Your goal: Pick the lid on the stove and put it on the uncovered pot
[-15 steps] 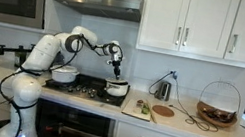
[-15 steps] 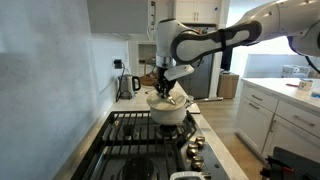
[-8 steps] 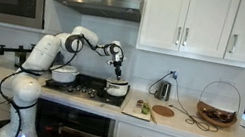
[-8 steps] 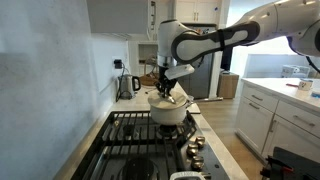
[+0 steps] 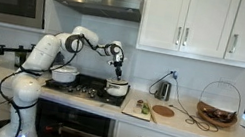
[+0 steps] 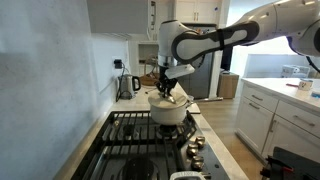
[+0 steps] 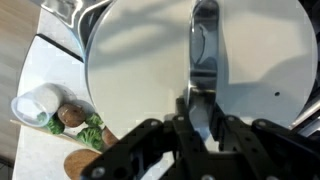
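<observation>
Now claw [image 7: 203, 112] clamped on lid [image 7: 140, 60] handle; lid sits atop pot [image 6: 168, 113] directly beneath claw, on stove [image 6: 135, 135] grate.

The end effector [image 7: 203, 120] pinches the metal handle [image 7: 205, 50] of the pale lid [image 7: 130, 70].

exterior: fronts stove [image 5: 86, 92], far | exterior: along grates [image 6: 150, 135], near | wrist: over lid [image 7: 140, 70], close
</observation>
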Robot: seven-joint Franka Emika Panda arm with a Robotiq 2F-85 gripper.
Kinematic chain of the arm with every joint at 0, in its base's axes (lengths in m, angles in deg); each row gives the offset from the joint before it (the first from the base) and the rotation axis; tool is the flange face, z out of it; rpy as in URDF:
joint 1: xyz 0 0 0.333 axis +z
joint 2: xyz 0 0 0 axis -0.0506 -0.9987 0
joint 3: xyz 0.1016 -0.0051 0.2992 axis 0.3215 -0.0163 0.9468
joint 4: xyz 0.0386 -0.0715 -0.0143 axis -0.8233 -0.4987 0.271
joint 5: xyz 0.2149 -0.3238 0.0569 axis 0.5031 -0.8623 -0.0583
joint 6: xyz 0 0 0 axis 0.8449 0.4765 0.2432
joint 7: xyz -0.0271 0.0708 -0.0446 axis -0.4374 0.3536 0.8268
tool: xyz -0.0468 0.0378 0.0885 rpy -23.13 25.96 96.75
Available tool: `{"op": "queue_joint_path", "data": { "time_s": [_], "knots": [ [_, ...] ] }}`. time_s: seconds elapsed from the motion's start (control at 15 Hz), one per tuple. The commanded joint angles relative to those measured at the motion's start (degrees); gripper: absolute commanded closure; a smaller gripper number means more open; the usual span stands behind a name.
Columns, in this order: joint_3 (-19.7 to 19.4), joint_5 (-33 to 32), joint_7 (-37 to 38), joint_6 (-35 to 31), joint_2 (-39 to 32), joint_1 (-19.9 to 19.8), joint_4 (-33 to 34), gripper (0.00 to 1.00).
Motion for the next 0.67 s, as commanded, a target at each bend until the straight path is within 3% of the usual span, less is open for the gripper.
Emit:
{"op": "queue_joint_path", "data": {
  "time_s": [0.0, 0.53, 0.6],
  "knots": [
    [-0.4, 0.7, -0.4, -0.7, 1.8, -0.5, -1.6, 0.94],
    [-0.5, 1.2, -0.6, -0.3, 1.5, -1.4, -1.4, 0.91],
    [-0.4, 1.3, -0.7, -0.2, 1.4, -1.5, -1.5, 0.50]
  ]
}}
